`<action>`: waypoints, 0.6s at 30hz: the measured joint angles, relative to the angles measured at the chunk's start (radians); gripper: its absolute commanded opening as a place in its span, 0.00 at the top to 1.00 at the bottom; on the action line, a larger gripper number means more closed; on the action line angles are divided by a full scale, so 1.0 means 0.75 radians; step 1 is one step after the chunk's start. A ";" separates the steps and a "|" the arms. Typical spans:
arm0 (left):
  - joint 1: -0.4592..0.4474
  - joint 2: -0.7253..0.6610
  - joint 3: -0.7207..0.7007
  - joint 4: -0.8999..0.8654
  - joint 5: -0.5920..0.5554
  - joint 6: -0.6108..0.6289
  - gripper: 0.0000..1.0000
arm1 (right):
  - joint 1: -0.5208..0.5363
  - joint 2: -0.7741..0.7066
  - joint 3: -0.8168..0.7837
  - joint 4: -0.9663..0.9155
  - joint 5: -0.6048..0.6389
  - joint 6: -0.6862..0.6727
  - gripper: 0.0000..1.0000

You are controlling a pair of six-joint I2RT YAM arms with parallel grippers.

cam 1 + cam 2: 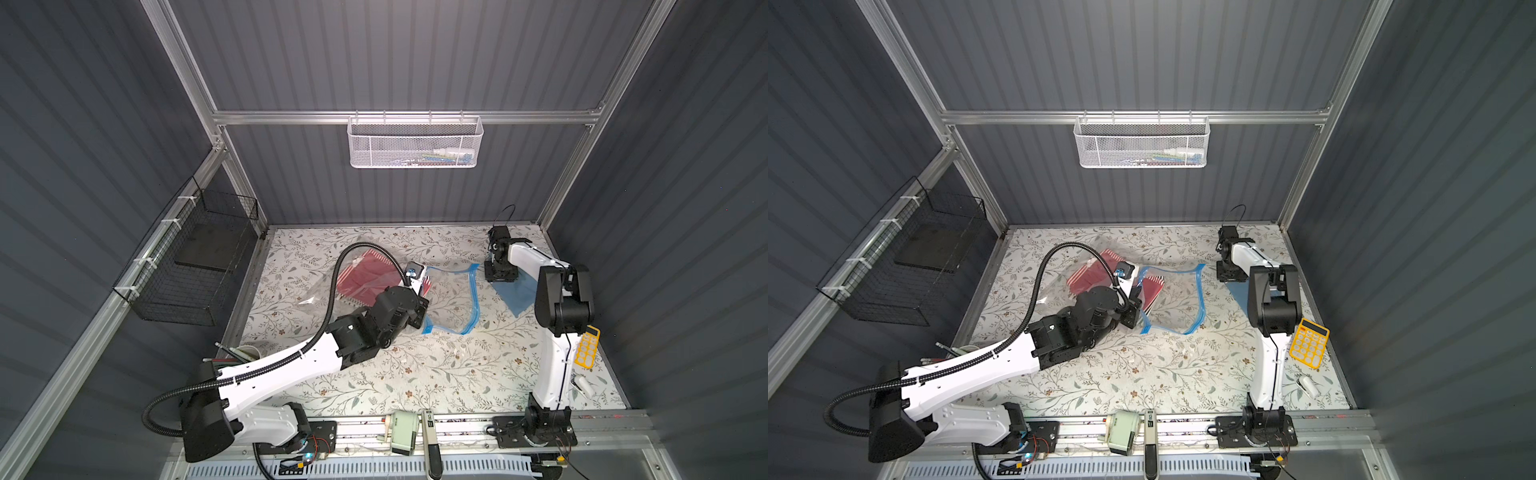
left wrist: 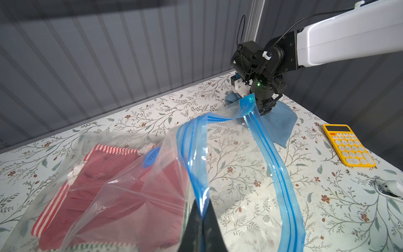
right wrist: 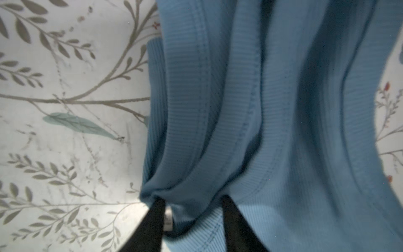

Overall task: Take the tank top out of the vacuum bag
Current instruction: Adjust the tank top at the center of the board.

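Note:
The vacuum bag [image 1: 453, 299] [image 1: 1177, 299] lies mid-table, clear and crinkly, its mouth spread wide. My left gripper [image 2: 202, 218] [image 1: 419, 309] is shut on the bag's blue zip strip [image 2: 270, 157] at the near lip. A round blue valve cap [image 2: 151, 156] shows on the bag. A red striped garment [image 2: 122, 196] lies inside it. The blue ribbed tank top [image 3: 261, 109] [image 1: 515, 293] [image 2: 281, 122] lies outside the bag at the far right of the table. My right gripper [image 3: 192, 209] [image 1: 500, 276] stands over it, its fingers open astride a bunched fold.
A yellow calculator [image 1: 587, 347] [image 2: 349, 145] and a small white object [image 1: 584, 384] lie by the right wall. A cup of pens [image 1: 245, 355] stands front left. A black wire basket [image 1: 195, 262] hangs on the left wall, a white mesh one [image 1: 415, 141] at the back.

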 measured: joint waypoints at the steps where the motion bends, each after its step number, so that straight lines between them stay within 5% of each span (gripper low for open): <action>1: 0.000 0.000 0.000 0.000 -0.001 0.000 1.00 | -0.001 0.008 0.008 -0.003 -0.001 -0.005 0.88; 3: 0.000 -0.001 0.000 0.001 -0.003 -0.001 1.00 | -0.004 0.022 0.023 -0.007 -0.006 -0.007 1.00; 18: 0.000 -0.026 0.000 -0.029 -0.005 -0.002 1.00 | -0.184 -0.217 -0.148 0.143 -0.380 0.064 1.00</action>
